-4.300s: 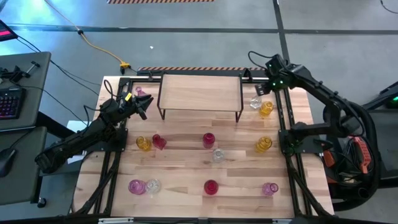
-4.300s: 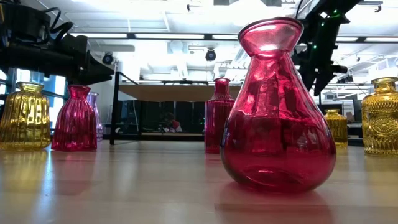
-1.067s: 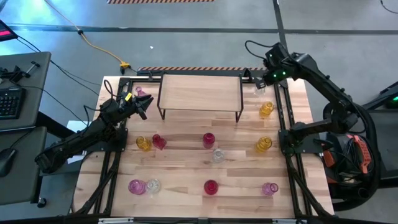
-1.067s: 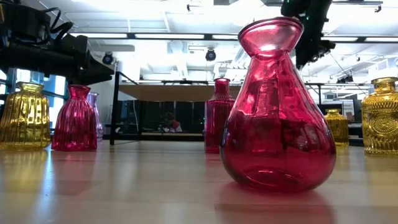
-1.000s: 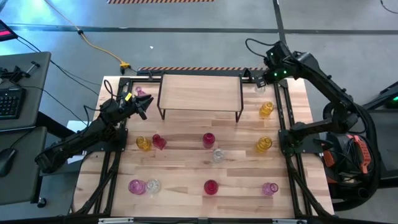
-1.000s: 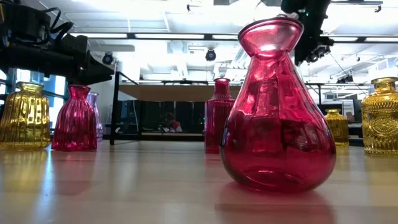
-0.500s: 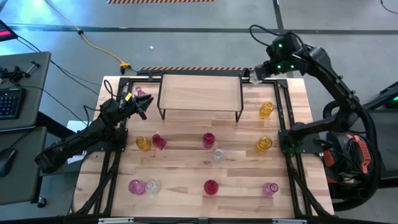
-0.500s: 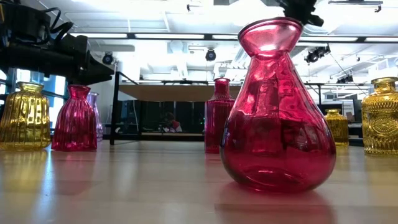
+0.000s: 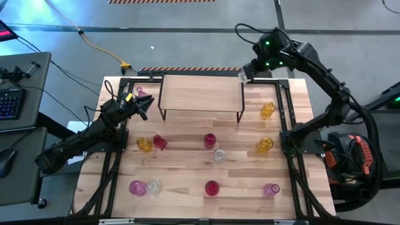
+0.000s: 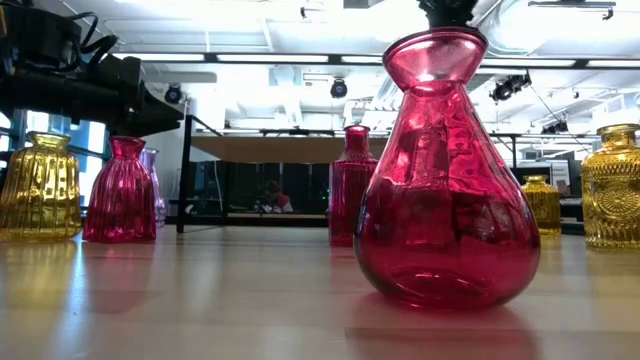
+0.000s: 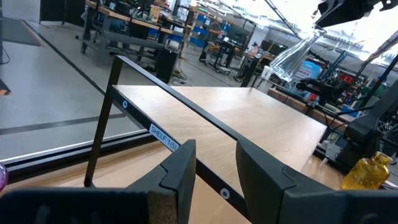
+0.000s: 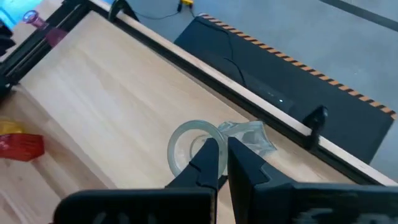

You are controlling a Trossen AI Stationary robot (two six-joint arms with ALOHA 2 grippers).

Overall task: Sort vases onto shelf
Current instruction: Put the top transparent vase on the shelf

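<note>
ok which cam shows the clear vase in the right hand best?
Left wrist view: the clear vase hangs tilted under the right hand, whole body visible. Right wrist view shows mostly its rim; high view only a pale speck; low view nothing.

A grey concrete floor (image 9: 187,37) surrounds the wooden table (image 9: 187,169), with a yellow cable (image 9: 100,47) trailing across it.

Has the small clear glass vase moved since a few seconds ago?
Yes. The small clear glass vase left the table beside the amber vase; the right hand, shut on its rim, carries it at the wooden shelf's right rear corner.
</note>
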